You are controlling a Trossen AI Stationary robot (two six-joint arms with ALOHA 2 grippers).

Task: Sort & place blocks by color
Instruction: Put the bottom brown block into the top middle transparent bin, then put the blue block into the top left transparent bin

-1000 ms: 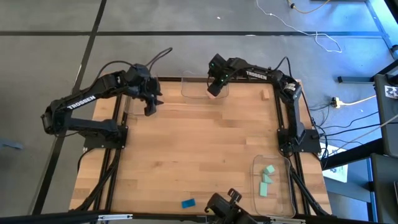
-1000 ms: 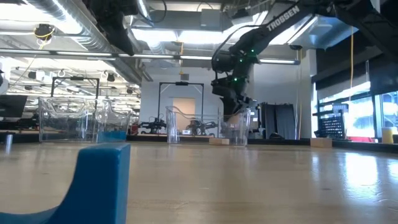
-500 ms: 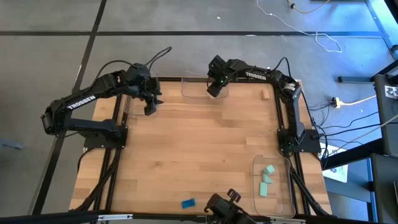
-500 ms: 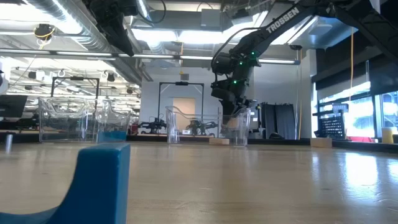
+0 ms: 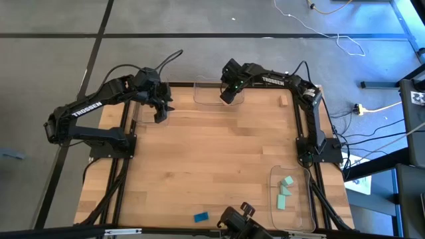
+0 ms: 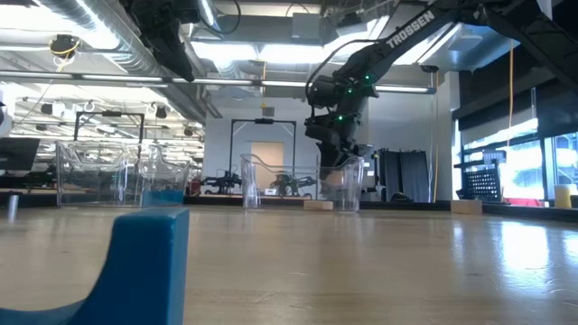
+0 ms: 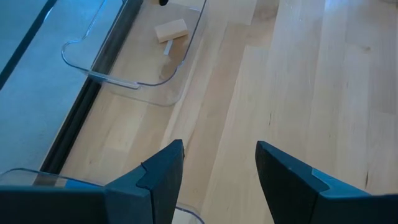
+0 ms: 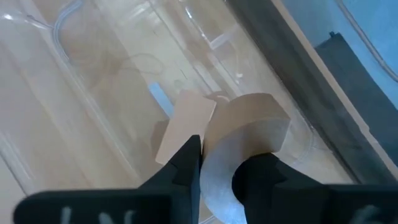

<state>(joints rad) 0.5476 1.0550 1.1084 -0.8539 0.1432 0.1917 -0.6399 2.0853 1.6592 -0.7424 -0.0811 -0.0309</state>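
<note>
Wood arch block (image 8: 245,134), light, rigid, smooth, sits clamped across one leg in right pincer (image 8: 217,163) over far-edge tray (image 5: 206,93); left pincer (image 7: 219,163) apart.

The high camera is looking straight down on the whole table (image 5: 212,153) and both arms. The low camera is sitting at tabletop height, looking level across the wood into the room, a blue block (image 6: 126,262) close to its lens. Each wrist camera is peering closely past its own fingers. High, low and both wrist views are sharing the far clear tray (image 5: 209,93).
</note>
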